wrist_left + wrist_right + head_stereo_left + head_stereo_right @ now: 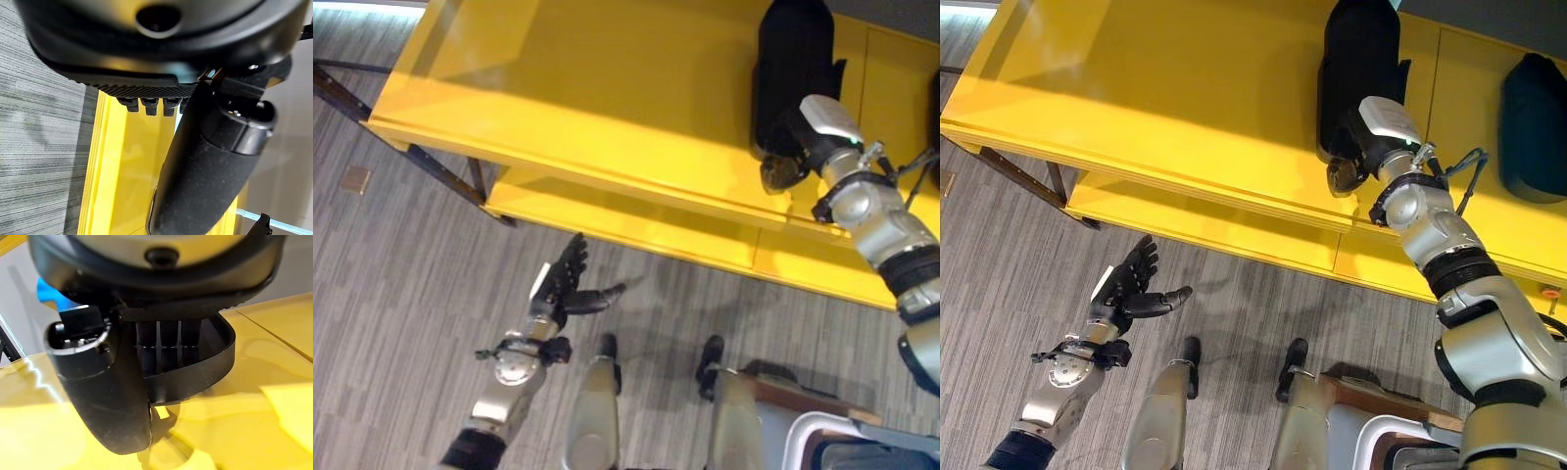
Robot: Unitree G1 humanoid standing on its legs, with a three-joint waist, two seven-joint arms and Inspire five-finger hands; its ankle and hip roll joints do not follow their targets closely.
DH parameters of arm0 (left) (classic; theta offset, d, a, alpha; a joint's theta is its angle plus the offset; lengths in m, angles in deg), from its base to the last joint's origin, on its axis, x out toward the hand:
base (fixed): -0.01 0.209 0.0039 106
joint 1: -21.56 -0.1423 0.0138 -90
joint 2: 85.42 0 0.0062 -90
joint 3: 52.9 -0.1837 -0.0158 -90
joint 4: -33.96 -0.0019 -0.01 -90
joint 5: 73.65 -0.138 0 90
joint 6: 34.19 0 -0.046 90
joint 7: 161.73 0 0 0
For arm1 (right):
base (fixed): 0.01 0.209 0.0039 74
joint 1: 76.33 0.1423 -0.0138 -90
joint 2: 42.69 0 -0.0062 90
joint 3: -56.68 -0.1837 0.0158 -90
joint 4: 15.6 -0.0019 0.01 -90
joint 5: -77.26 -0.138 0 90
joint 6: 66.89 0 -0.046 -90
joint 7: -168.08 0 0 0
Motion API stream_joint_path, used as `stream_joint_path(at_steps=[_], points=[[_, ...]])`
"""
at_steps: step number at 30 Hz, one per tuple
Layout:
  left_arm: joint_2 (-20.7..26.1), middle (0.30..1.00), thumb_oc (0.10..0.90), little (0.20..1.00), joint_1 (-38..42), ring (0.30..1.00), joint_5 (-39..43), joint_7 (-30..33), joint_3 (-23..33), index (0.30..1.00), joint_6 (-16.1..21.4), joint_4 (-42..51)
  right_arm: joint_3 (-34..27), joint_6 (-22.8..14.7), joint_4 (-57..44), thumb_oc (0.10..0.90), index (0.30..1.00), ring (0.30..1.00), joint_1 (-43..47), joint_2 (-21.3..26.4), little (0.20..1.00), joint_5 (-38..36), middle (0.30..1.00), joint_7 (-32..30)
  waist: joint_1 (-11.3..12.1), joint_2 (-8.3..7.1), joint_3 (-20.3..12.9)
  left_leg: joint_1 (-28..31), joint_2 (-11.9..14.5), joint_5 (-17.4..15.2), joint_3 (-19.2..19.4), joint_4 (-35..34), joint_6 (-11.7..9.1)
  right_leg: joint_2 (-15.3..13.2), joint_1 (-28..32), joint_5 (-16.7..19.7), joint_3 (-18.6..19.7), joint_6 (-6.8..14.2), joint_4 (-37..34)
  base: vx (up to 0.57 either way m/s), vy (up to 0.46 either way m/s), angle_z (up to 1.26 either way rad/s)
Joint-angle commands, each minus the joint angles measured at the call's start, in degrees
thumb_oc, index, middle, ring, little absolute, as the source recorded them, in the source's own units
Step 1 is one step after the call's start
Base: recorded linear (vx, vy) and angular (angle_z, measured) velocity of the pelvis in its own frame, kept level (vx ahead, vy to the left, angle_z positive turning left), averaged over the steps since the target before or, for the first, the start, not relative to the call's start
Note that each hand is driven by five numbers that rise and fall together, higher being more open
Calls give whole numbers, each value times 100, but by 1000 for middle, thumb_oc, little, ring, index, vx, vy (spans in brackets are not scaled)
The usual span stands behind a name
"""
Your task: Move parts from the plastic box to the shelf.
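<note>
A tall black part (793,59) stands on the top board of the yellow shelf (587,78), toward its right. My right hand (800,145) reaches over the shelf's front edge and is at the part's lower end. In the right wrist view the thumb (107,396) and fingers (168,345) are curled on the part's curved black rim (205,364). My left hand (563,284) hangs low over the floor in front of the shelf, fingers straight, thumb spread, holding nothing.
A second dark part (1533,127) rests on the top board further right. The shelf has a lower yellow board (636,230) and dark metal legs (431,162) at the left. A pale box rim (808,431) shows at the bottom right.
</note>
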Motion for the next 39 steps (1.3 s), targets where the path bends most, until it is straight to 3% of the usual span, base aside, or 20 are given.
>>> stream_joint_path(at_steps=[1,7,8,9,27,39], points=[[113,1000,900,1000,-43,1000,114,9,-101,1000,624,427,85,-4,264,400,300,300,288,-41,300,-182,300,-171,-44,-4,-469,446,397,-207,-37,-181,-149,-97,-85,222,393,338,-102,0,0,0],[137,1000,900,1000,-28,1000,148,19,-99,1000,626,440,-34,9,366,400,300,300,377,-161,300,-387,300,-254,-6,7,-475,419,398,-208,-40,-137,-147,-105,-57,222,364,334,-96,0,0,0],[144,1000,900,1000,-21,1000,159,16,-102,1000,632,440,-30,13,383,584,558,558,394,-172,558,-402,558,-260,1,12,-472,410,395,-211,-48,-119,-147,-104,-52,222,360,333,-94,0,0,0],[141,1000,900,1000,-29,1000,180,20,-96,1000,629,444,-59,32,414,900,1000,1000,431,-182,1000,-415,1000,-300,3,10,-472,405,385,-216,-54,-105,-146,-109,-47,232,358,340,-97,0,0,0],[136,1000,900,1000,-135,1000,89,140,199,1000,559,452,-413,0,-1892,900,1000,1000,469,498,1000,-61,1000,-429,-102,-93,-503,343,404,-271,-33,-8,-140,-97,-114,209,412,349,-37,1,1,-1],[100,1000,900,1000,-208,1000,-40,165,348,1000,486,495,-1229,-135,-3503,900,1000,1000,-46,971,1000,151,1000,-514,-210,-147,-540,313,432,-323,-19,80,-150,-72,-158,155,449,344,49,5,-4,-1]])
